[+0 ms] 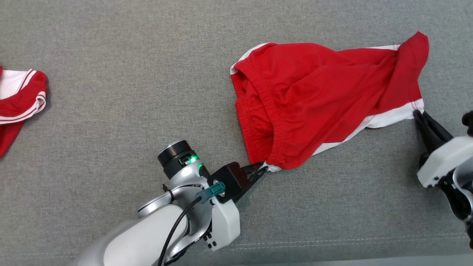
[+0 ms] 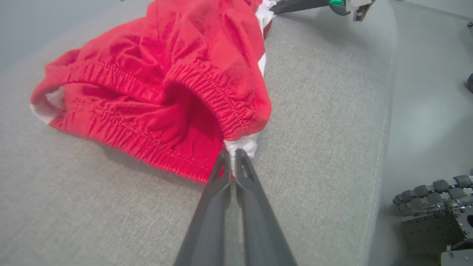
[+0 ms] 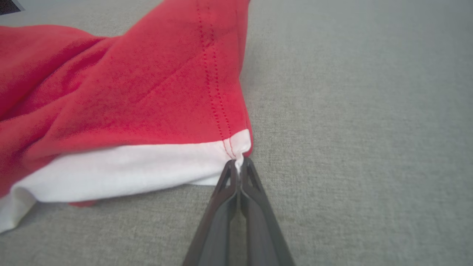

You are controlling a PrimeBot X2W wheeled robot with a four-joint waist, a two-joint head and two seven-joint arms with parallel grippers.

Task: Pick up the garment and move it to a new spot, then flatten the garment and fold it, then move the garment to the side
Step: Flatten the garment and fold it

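The left tool [image 1: 263, 167] is shut tight on a small white corner at the waistband end of the red garment [image 1: 314, 99]. In the left wrist view its two dark fingers [image 2: 214, 184] pinch that white bit between them. The right tool [image 1: 418, 113] is shut too. It pinches the white strip at the garment's leg end, right where the red stitching meets the white. The garment lies bunched and wrinkled on the gray cloth surface [image 1: 129, 55], stretched between the two tools. Another red and white cloth [image 1: 18, 99] lies far off at the left edge.
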